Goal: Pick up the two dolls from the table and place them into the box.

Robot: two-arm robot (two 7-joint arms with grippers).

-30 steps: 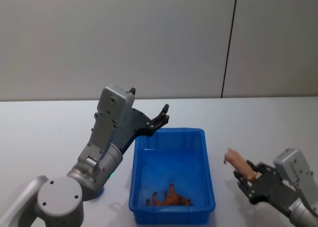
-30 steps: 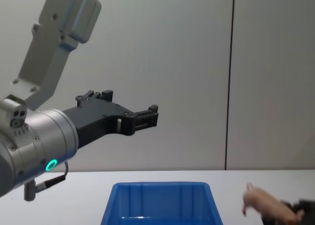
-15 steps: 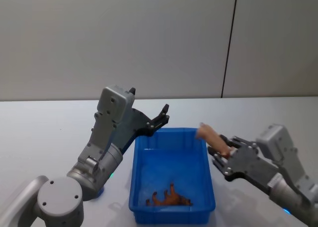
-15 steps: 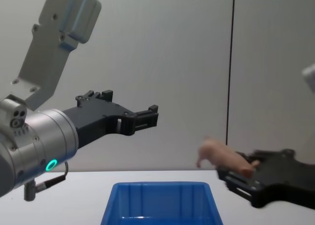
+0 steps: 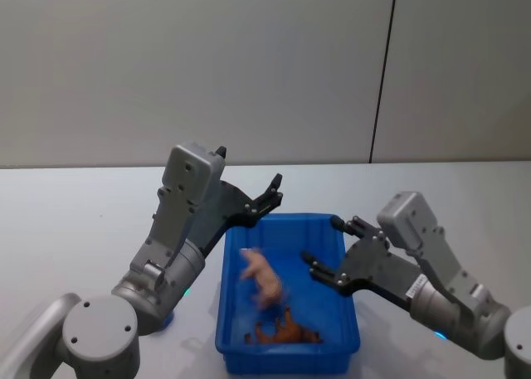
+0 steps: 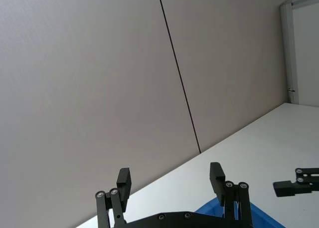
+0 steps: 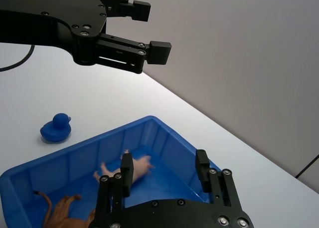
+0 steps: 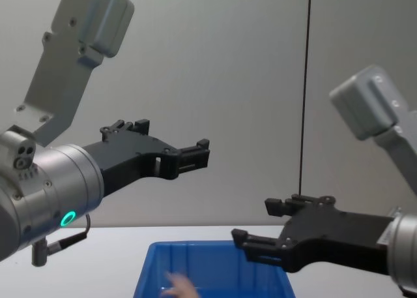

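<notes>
The blue bin [image 5: 290, 220] sits on the white tabletop [image 5: 75, 221] in the lower middle of the head view, its long side running away from the robot. Both dolls are inside its walls. The brown four-legged animal [image 5: 282, 329] lies on the floor at the near end, toward the bottom of the frame. The pale pink doll [image 5: 261, 279] is just above it in the frame, left of centre in the bin and blurred. Whether it rests on the floor cannot be told.

The right pincer [image 5: 322, 240] reaches in from the lower right and hangs over the bin's right-hand side. Its two black fingers are spread wide with nothing between them, and the pink doll is to their left and clear of them.

The left pincer [image 5: 249, 165] is held up in the centre-left of the frame, above the bin's far left corner. It is also spread open and empty.

In the right wrist view, a small blue duck toy [image 7: 56, 128] stands on the tabletop outside the bin, apart from its wall.
</notes>
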